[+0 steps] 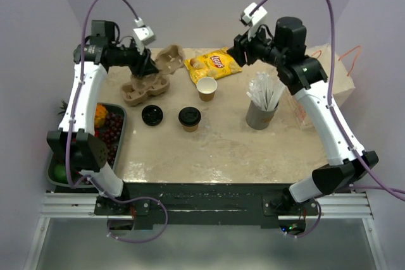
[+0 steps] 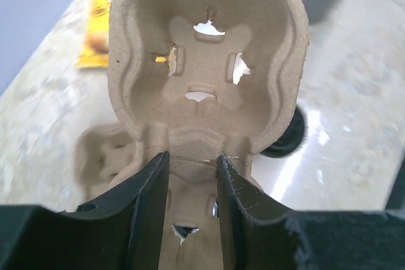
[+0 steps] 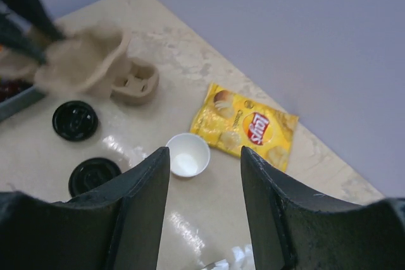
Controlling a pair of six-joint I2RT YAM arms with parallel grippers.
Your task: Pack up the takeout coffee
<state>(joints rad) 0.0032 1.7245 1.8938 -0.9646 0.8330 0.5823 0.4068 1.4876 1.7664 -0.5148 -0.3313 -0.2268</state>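
Note:
An open tan paper cup (image 1: 206, 88), white inside, stands mid-table; it also shows in the right wrist view (image 3: 187, 154). A second tan cup with a black lid on (image 1: 189, 118) stands nearer, and a loose black lid (image 1: 152, 114) lies to its left. My left gripper (image 1: 147, 66) is shut on the middle of a moulded-pulp carrier (image 2: 202, 61) and holds it tilted up off the table. My left gripper's jaws (image 2: 193, 156) pinch its middle rib. My right gripper (image 1: 237, 55) is open and empty, high above the open cup (image 3: 204, 152).
A second pulp carrier (image 1: 144, 88) rests on the table under the lifted one. A yellow chips bag (image 1: 215, 62) lies at the back. A grey cup of wrapped straws (image 1: 262, 105) stands right. A fruit bin (image 1: 120, 115) is at the left edge, a paper bag (image 1: 335, 74) at the right.

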